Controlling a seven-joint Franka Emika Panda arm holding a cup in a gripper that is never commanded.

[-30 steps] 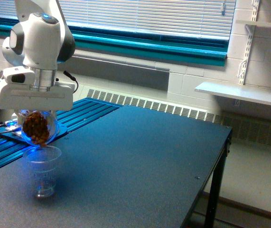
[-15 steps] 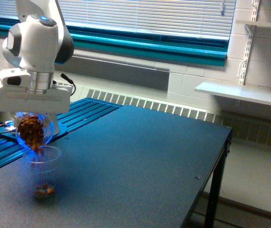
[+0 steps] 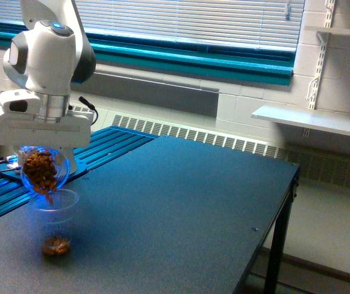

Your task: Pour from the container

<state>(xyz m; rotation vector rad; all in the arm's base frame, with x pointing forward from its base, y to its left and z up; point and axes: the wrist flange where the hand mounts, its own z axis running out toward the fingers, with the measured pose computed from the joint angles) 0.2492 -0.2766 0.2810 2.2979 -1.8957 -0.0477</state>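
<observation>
The gripper (image 3: 41, 160) is closed on the container (image 3: 42, 171), which hangs tipped directly below the hand at six o'clock, nuts (image 3: 41, 173) spilling toward the taller cup (image 3: 54, 222) standing on the table (image 3: 181, 202).

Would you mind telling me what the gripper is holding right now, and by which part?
The gripper holds the tilted container of brown nuts by its upper side wall; the fingers themselves are hidden.

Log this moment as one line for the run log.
hand: holding small clear plastic cup of brown nuts, tipped | pouring: nuts dropping into taller clear cup | receiver: upright on dark table, nuts at bottom
</observation>
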